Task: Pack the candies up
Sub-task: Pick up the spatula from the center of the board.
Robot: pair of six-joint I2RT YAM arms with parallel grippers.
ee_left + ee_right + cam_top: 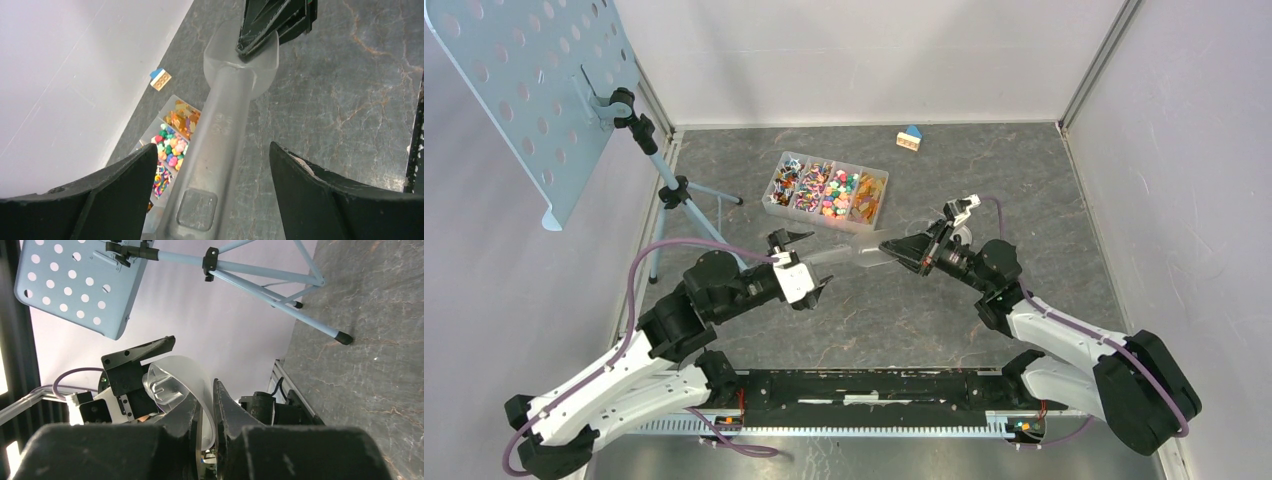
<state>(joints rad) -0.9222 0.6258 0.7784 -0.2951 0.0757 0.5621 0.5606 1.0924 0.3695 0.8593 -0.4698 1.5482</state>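
a: how do the arms sit?
b: the left arm (624, 370) and right arm (1064, 340) both bend in toward the middle, grippers facing each other.
a: left gripper (809, 262)?
b: fingers spread wide, one on each side of the scoop (220, 115) handle, clear of it.
a: and the right gripper (892, 247)?
b: fingers pinched together on the rim of the scoop's bowl.

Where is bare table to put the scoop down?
Bare: the mat between the toy block and the right wall, and the strip between the scoop and the base rail. Crowded: back left, around the stand legs and tray.
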